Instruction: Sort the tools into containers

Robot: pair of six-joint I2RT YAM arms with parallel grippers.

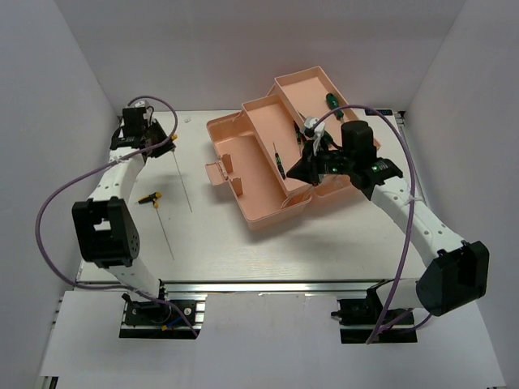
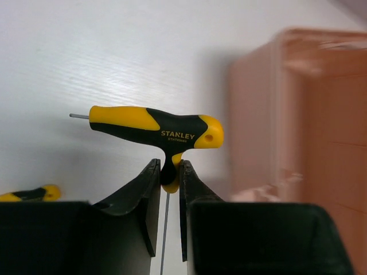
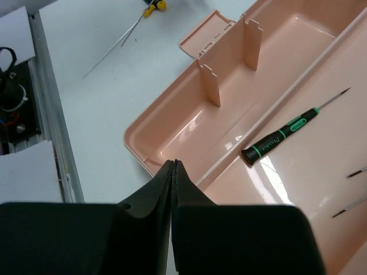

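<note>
My left gripper (image 1: pixel 160 139) is shut on a yellow-and-black T-handle tool (image 2: pixel 166 129); the fingers (image 2: pixel 150 189) pinch its stem and its long thin shaft (image 1: pixel 184 182) slants down to the table. A second yellow T-handle tool (image 1: pixel 150 197) lies on the table, also seen in the left wrist view (image 2: pixel 28 193). The salmon-pink toolbox (image 1: pixel 223 130) stands open. A green-and-black screwdriver (image 3: pixel 281 136) lies in its tray (image 1: pixel 278 162); another (image 1: pixel 331 100) lies in the far tray. My right gripper (image 3: pixel 173 166) is shut and empty above the box's near end (image 1: pixel 295 172).
The toolbox's lower compartment (image 3: pixel 172 143) has upright dividers (image 3: pixel 211 86). Two thin metal shafts (image 3: pixel 355 172) lie in the tray at the right. An aluminium rail (image 3: pixel 49 114) runs along the table's near edge. White walls close in the table on three sides.
</note>
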